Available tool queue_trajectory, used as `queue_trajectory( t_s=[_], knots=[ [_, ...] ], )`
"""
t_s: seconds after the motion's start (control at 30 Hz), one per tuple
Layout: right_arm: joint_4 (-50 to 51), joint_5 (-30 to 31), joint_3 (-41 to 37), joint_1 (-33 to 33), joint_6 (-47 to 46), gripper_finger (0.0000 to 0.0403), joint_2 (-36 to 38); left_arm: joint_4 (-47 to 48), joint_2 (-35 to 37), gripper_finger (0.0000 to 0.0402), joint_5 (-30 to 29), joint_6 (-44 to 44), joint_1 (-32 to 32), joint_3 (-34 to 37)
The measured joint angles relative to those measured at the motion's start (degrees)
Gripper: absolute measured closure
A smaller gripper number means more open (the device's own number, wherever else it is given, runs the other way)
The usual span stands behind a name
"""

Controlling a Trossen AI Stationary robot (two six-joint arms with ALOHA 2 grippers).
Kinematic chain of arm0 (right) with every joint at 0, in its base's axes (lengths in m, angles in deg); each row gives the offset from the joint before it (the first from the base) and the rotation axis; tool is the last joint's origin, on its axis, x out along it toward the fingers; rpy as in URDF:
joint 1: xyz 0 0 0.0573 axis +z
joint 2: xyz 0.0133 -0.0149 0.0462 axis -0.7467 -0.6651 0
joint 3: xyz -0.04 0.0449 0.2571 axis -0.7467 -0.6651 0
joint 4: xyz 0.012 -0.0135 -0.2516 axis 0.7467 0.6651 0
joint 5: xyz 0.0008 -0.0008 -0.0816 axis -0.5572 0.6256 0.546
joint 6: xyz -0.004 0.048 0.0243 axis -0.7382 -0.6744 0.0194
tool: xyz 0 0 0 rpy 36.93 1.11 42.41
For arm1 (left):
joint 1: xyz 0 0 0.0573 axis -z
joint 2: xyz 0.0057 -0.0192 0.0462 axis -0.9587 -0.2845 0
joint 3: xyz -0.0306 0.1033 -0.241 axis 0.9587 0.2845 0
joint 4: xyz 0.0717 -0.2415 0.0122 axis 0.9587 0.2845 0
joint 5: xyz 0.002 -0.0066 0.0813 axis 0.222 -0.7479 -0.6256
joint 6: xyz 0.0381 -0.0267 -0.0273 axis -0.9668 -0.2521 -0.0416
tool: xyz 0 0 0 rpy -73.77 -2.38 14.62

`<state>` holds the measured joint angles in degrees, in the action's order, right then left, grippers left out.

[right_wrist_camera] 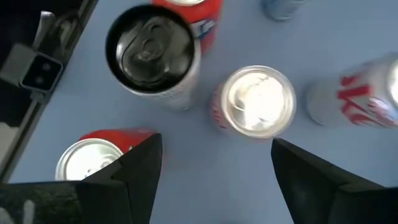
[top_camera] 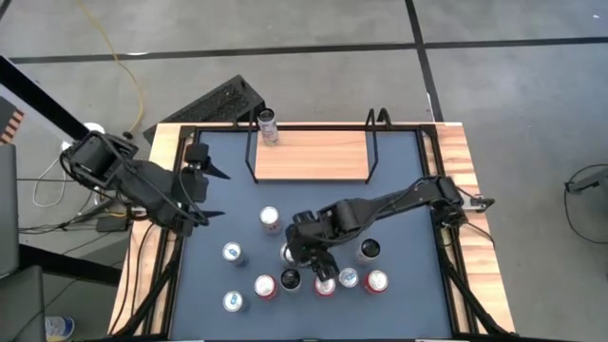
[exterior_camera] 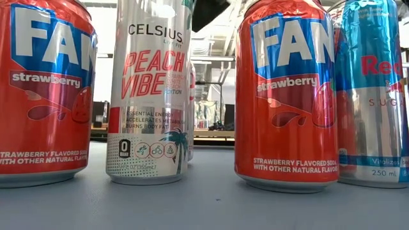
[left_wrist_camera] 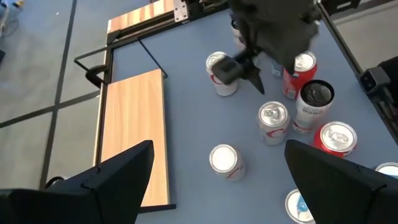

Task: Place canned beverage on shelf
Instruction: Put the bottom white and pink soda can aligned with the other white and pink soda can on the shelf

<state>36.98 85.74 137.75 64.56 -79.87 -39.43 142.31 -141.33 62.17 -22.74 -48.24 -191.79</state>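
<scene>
The shelf (top_camera: 312, 155), a light-wood board with black rod uprights, lies at the table's far middle. One can (top_camera: 268, 125) stands at its far left corner. Several cans stand on the blue table top near the front. My right gripper (top_camera: 321, 264) is open and hovers over this group. In its wrist view a silver-topped can with a red side (right_wrist_camera: 258, 102) stands just ahead of the open fingers (right_wrist_camera: 216, 142), apart from them. My left gripper (top_camera: 204, 190) is open and empty at the table's left, fingers spread wide (left_wrist_camera: 219, 149).
A black-topped can (right_wrist_camera: 152, 53) and a red can (right_wrist_camera: 93, 155) stand close beside the silver-topped one. Two red Fanta cans (exterior_camera: 287, 96), a Celsius can (exterior_camera: 150, 96) and a blue can (exterior_camera: 374, 96) fill the low view. Black rails (top_camera: 446, 237) edge the table. Most of the shelf board is bare.
</scene>
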Motion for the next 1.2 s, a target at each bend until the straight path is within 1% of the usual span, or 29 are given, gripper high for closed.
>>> queue_trajectory(
  t_s=[0.1, 0.27, 0.4, 0.57, 0.73, 0.83, 1.0, 1.1, 1.2],
  knots=[
    [1.0, 0.3, 0.0, -0.8, -1.5, 0.0117, 3.0, -0.2, 0.5, 0.0050, -0.1, 0.4, 0.0, 0.0],
    [-1.3, 0.6, 0.0, -1.4, -1.8, 0.0117, 6.8, -1.7, 0.2, 0.0050, -0.6, 0.6, 0.0, 0.0],
    [-4.1, 0.1, 0.1, 0.3, -1.6, 0.0117, 7.7, -2.5, -0.6, 0.0050, -2.6, 4.5, 0.5, 0.0],
    [-7.0, 0.1, 0.1, 5.7, -0.7, 0.0117, 5.9, -3.8, -1.7, 0.0050, -2.9, 11.0, 2.9, 0.0],
    [-12.8, 4.7, 0.0, 10.2, 0.2, 0.0117, 3.8, -4.0, -3.5, 0.0050, -3.3, 13.5, 5.3, 0.0],
    [-16.7, 7.2, 0.0, 10.9, -1.9, 0.0117, 2.4, -3.9, -4.1, 0.0050, -4.1, 14.5, 7.0, 0.0],
    [-22.7, 7.6, 0.0, 11.0, -2.9, 0.0117, -1.3, -3.9, -4.9, 0.0050, -4.7, 15.1, 10.1, 0.0],
    [-23.2, 7.7, 0.0, 10.5, -4.5, 0.0117, -3.1, -3.7, -4.9, 0.0050, -5.3, 15.6, 12.2, 0.0],
    [-21.8, 7.9, 0.0, 9.9, -6.9, 0.0117, -3.2, -2.9, -4.9, 0.0050, -7.2, 15.7, 14.2, 0.0]
  ],
)
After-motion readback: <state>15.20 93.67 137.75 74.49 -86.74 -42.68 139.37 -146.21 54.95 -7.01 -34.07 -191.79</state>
